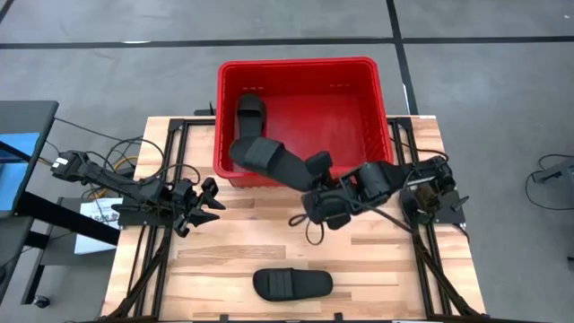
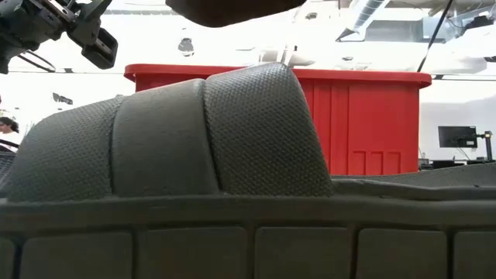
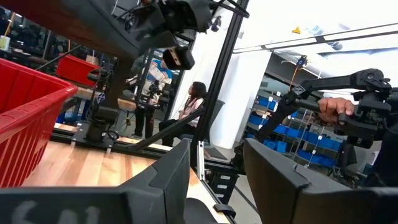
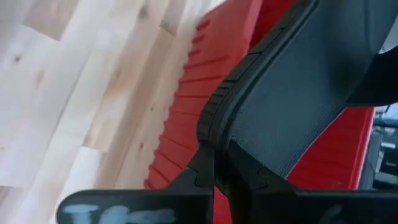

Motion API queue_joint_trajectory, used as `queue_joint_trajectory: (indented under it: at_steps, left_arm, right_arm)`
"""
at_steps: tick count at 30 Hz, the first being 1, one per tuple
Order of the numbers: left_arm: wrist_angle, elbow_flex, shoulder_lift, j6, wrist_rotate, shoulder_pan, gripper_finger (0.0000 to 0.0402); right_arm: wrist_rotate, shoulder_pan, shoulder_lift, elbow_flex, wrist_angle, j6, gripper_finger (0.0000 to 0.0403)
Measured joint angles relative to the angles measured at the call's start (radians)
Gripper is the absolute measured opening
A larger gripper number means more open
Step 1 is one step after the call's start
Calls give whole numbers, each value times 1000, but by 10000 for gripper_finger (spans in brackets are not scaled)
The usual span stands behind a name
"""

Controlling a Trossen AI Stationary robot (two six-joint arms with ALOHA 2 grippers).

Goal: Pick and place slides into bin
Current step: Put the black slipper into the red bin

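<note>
The red bin (image 1: 377, 99) stands at the table's far edge, and one black slide (image 1: 250, 112) lies on its floor at the left. My right gripper (image 1: 316, 182) is shut on a second slide (image 1: 267, 155), which hangs over the bin's near wall (image 4: 186, 106). A third slide (image 1: 292, 284) lies flat on its sole near the table's front edge and fills the low view (image 2: 194, 139). My left gripper (image 1: 208, 203) waits open at the table's left, touching nothing. My right gripper pinches the sole's edge (image 4: 214, 127) at the slide's right end (image 1: 317, 167) between its two fingers (image 4: 200, 177). The fingers come slanting down from the table's right. The slide is lifted clear and tilted, and its free end (image 1: 240, 149) reaches over the bin's near rim.
Black frame rails (image 1: 161, 179) run along both sides of the wooden table (image 1: 242, 242). A cable loops down from the right arm. Bare wood lies between the bin and the front slide. People sit in the room beyond (image 3: 193, 102).
</note>
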Motion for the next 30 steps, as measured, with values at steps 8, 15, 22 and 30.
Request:
queue_joint_trajectory:
  at_steps: [8, 15, 22, 30]
  left_arm:
    - [0, 0, 0, -1, 0, 0, 142]
    - [0, 0, 0, -3, 0, 0, 142]
    - [0, 0, 0, -4, 0, 0, 142]
    - [0, 0, 0, -4, 0, 0, 142]
  right_arm:
    - [36, -82, 0, 0, 0, 0, 2]
    - [55, -171, 0, 0, 0, 56, 1]
    - [52, -258, 0, -1, 0, 116, 1]
    - [48, -350, 0, -1, 0, 168, 1]
